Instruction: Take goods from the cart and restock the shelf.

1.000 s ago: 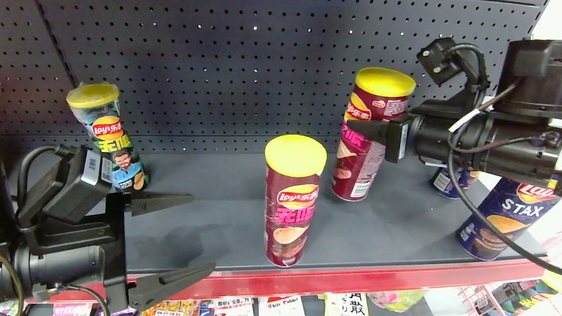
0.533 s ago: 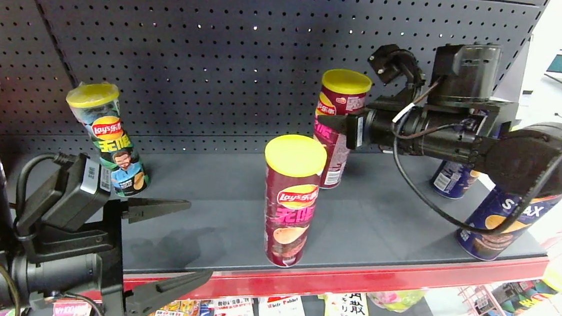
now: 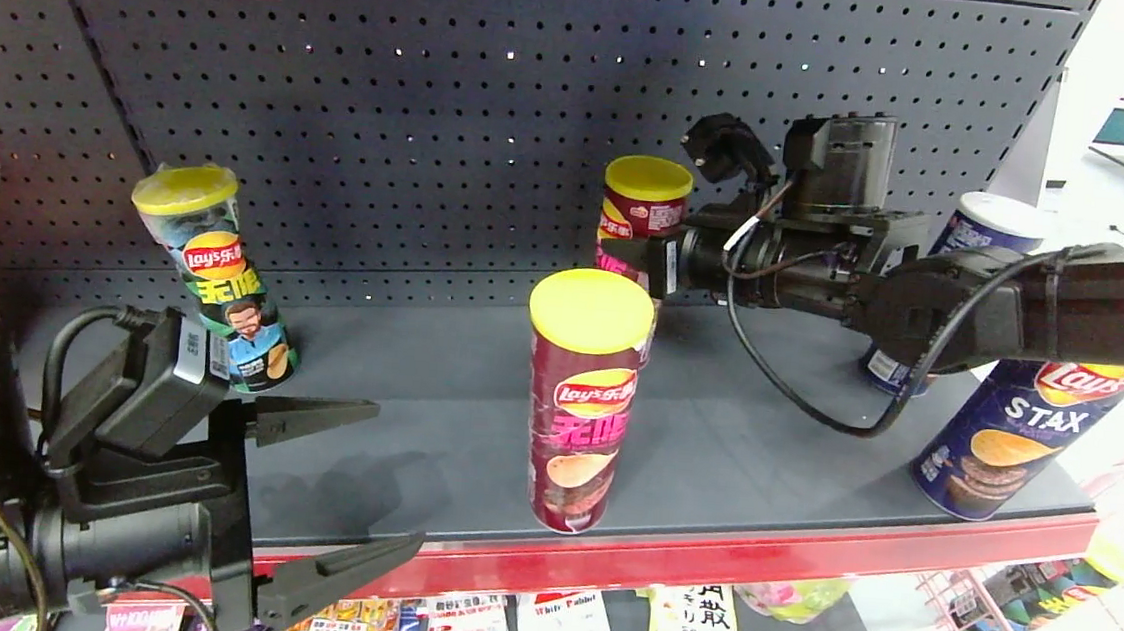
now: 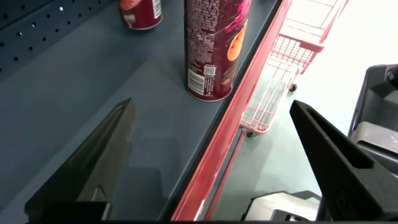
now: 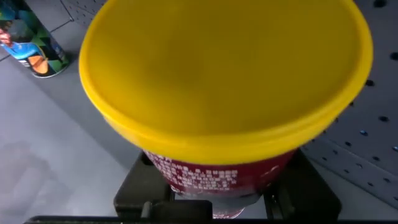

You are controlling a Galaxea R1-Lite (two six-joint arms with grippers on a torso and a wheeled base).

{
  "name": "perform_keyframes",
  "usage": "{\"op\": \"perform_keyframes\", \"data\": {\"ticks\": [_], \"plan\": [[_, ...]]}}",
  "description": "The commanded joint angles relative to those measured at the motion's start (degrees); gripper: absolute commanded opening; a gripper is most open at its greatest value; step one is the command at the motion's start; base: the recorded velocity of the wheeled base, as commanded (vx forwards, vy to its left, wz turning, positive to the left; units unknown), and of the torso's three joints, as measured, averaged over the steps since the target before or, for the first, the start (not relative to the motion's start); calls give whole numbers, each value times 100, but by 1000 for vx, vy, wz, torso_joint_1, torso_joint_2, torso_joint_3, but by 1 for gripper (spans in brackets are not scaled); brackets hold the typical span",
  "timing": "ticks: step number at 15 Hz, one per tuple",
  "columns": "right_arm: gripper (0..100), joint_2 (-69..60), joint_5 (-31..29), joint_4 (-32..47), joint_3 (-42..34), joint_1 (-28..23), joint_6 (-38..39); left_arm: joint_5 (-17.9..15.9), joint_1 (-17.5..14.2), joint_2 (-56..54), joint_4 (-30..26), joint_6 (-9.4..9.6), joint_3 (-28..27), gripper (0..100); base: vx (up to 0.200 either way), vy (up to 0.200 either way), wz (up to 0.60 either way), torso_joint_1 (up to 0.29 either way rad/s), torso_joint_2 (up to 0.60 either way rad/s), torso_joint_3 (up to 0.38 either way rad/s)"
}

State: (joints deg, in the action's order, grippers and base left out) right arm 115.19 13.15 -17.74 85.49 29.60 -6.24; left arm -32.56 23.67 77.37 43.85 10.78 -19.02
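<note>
My right gripper (image 3: 632,254) is shut on a maroon chip can with a yellow lid (image 3: 642,206), holding it upright at the back of the grey shelf (image 3: 732,449), behind a second maroon can (image 3: 583,397) that stands near the front edge. The held can's yellow lid (image 5: 227,74) looms close in the right wrist view. My left gripper (image 3: 343,479) stands open at the shelf's front left with nothing between its fingers; between its fingers (image 4: 99,162) the left wrist view shows the front maroon can (image 4: 214,46).
A blue-green can (image 3: 219,279) leans at the back left. Two dark blue cans (image 3: 1014,431) stand at the right end, one behind the other. The red shelf lip (image 3: 804,550) runs along the front, with snack packets (image 3: 558,626) below and a red wire cart (image 4: 283,74) beside.
My right arm has carried the maroon can leftward and deeper toward the back panel, uncovering the dark blue cans on the right. The left arm has stayed put.
</note>
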Motion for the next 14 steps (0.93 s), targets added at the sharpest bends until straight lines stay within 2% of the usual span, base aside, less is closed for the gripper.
{"op": "perform_keyframes", "data": {"ticks": [1,10,11,14], "plan": [[0,179,3,-2,108,11,-9,-5,-3,41,10,-41,-5,100,0,0,0,0,0,0],[0,250,-6,-2,108,11,97,-5,-3,41,10,-58,38,100,0,0,0,0,0,0],[100,250,-15,-2,99,11,97,-5,6,41,10,-58,38,100,0,0,0,0,0,0],[100,215,-23,-2,73,11,106,-5,6,50,10,-58,30,100,0,0,0,0,0,0]]}}
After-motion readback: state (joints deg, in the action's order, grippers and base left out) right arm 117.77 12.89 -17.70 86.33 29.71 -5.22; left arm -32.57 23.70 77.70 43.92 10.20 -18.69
